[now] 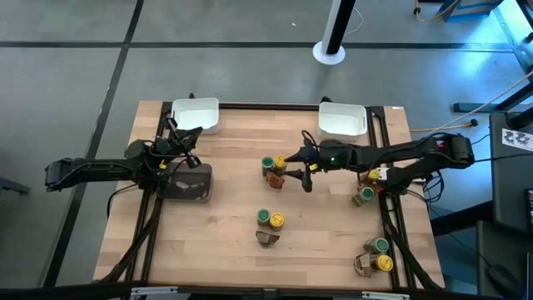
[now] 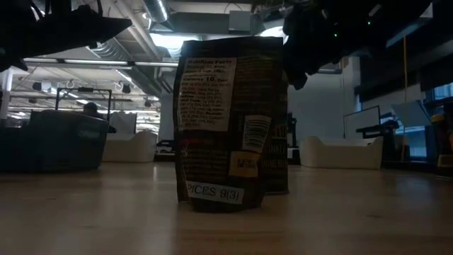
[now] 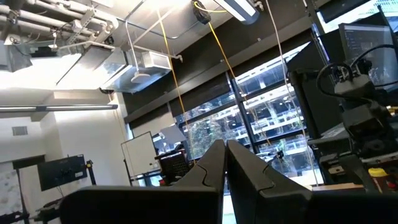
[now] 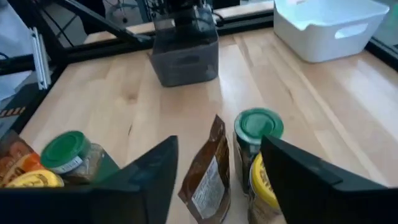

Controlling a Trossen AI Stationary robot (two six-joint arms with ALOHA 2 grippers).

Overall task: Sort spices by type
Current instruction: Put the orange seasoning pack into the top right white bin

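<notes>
Table: wooden, carrying everything listed below.

Dark tray: sitting at my left side, directly beneath my left arm.

White trays, two: one at the far left, one at the far right, both looking empty.

My right hand: hovering just over the central cluster, fingers standing apart with nothing between them.

My left hand: waiting above the dark tray, fingers pressed together on nothing.

Spices, central cluster: a green-lidded jar, a yellow-lidded jar touching it, and a brown packet standing upright just beside both.

Spices elsewhere: mixed groups at the table's middle front, right edge and front right corner. All types are lying mingled; sorting is looking barely begun.

Risk: the packet is standing thin and tall, so a finger brushing it while I am closing could topple it. The two jars are touching, so I could be pinching both, or nudging one off.
</notes>
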